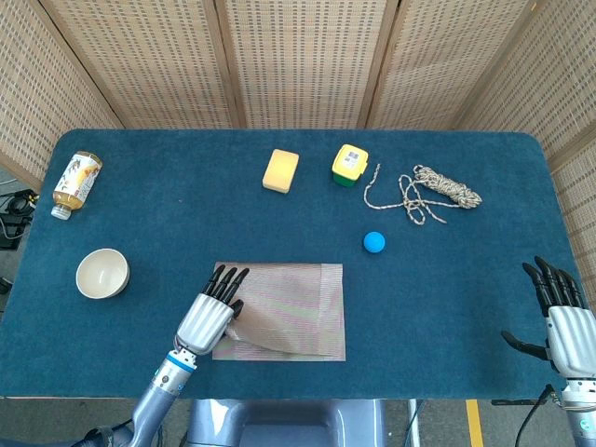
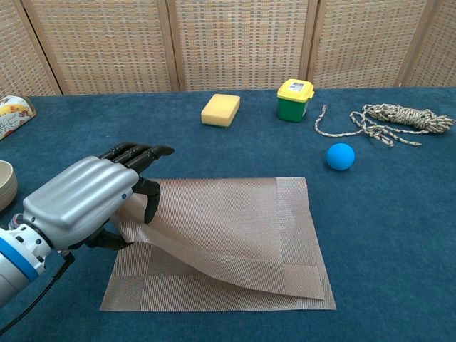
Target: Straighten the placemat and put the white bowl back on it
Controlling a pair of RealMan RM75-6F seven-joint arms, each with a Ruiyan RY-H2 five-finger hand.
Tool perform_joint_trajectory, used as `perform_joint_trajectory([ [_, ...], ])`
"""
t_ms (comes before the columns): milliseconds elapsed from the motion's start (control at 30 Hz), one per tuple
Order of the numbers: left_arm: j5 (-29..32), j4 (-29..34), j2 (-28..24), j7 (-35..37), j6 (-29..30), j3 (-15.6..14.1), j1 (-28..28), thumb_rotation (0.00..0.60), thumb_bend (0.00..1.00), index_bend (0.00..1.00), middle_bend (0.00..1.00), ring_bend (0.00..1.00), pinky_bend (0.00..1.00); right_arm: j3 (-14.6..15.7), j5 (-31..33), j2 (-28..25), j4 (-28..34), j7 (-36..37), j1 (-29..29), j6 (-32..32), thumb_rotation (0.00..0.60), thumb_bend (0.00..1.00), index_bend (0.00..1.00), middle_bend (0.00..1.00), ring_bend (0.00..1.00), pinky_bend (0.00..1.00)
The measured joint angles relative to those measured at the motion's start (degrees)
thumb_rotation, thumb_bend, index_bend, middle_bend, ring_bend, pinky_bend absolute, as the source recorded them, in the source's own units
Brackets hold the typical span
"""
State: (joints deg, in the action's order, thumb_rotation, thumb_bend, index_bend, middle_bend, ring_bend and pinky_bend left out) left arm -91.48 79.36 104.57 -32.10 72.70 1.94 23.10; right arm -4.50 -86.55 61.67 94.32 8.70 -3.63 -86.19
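Note:
A folded brownish woven placemat (image 1: 289,307) (image 2: 235,235) lies near the table's front middle. My left hand (image 1: 212,317) (image 2: 89,199) holds its upper layer at the left edge and has it lifted, so the flap sags diagonally across the lower layer. The white bowl (image 1: 101,273) stands on the cloth to the left of the mat, and only its rim (image 2: 4,184) shows in the chest view. My right hand (image 1: 562,315) hovers open at the table's front right corner, far from both.
Along the back lie a yellow sponge (image 1: 280,169), a green tub with a yellow lid (image 1: 349,166) and a coil of rope (image 1: 438,191). A blue ball (image 1: 373,242) sits right of the mat. A bottle (image 1: 75,182) lies at the far left.

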Motion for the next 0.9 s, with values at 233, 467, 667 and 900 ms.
perform_joint_trajectory([
  [233, 0.61, 3.06, -1.76, 1.13, -0.01, 2.27, 1.18, 0.600, 0.45, 0.70, 0.00, 0.00, 0.00, -0.34, 0.52, 0.18, -0.11, -0.74, 0.00, -0.18, 0.600, 0.13, 0.00, 0.00, 0.00, 0.00],
  [467, 5.31, 6.35, -3.62, 2.82, -1.65, 7.25, 2.83, 0.600, 0.45, 0.70, 0.00, 0.00, 0.00, -0.93, 2.56, 0.74, -1.00, -1.34, -0.44, 1.18, 0.600, 0.13, 0.00, 0.00, 0.00, 0.00],
  [667, 11.50, 7.23, -5.39, 2.73, -3.77, 13.72, 5.47, 0.600, 0.45, 0.70, 0.00, 0.00, 0.00, -2.02, 5.51, 1.34, -2.05, -2.25, -1.05, 2.73, 0.600, 0.13, 0.00, 0.00, 0.00, 0.00],
  [900, 18.70, 4.05, -6.36, 0.82, -8.00, 19.72, 11.02, 0.600, 0.45, 0.69, 0.00, 0.00, 0.00, -2.67, 7.24, 2.07, -2.73, -3.79, -1.40, 3.53, 0.600, 0.13, 0.00, 0.00, 0.00, 0.00],
])
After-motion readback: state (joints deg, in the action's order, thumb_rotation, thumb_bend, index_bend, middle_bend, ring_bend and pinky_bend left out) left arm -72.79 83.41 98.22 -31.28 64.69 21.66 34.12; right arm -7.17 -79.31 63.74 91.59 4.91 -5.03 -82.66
